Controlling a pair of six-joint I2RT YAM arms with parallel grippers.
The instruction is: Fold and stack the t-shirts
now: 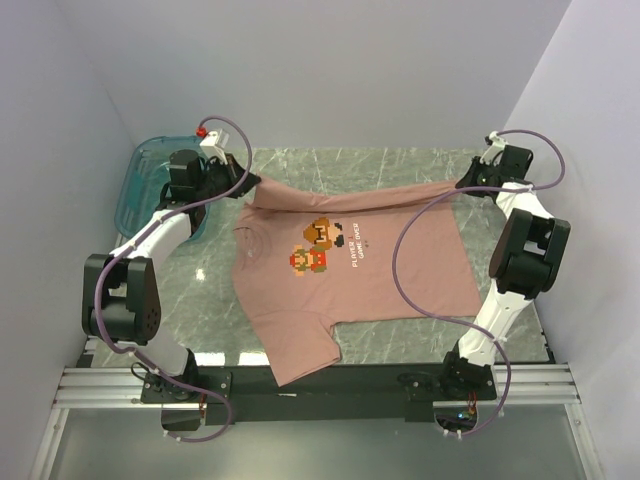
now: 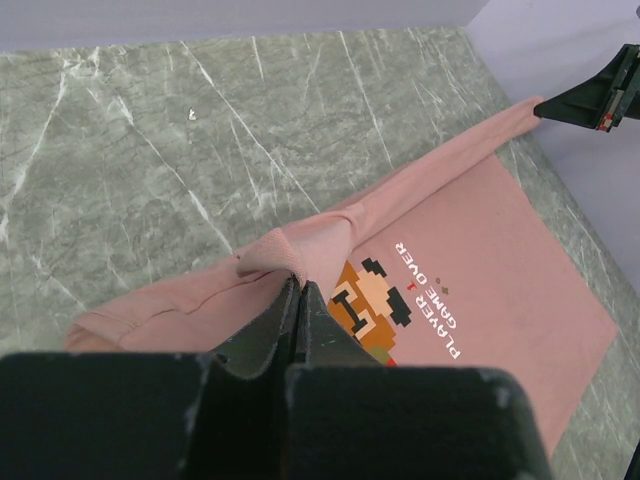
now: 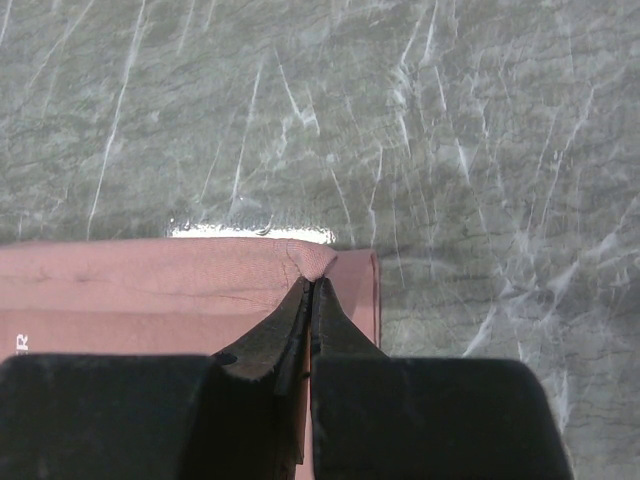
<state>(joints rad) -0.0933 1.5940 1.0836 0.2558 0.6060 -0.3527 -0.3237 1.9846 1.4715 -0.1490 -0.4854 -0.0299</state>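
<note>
The dusty-pink t-shirt lies chest-up on the marble table, its pixel figure and white text showing. Its far edge is folded over and pulled into a taut band between the two grippers. My left gripper is shut on the fabric at the left end of that band; in the left wrist view the fingertips pinch a bunched fold of the t-shirt. My right gripper is shut on the band's right end. The right wrist view shows its tips pinching the t-shirt's folded corner.
A translucent teal bin stands at the back left, beside the left arm. One sleeve reaches the table's near edge. White walls close in the table on three sides. Bare marble lies behind the shirt.
</note>
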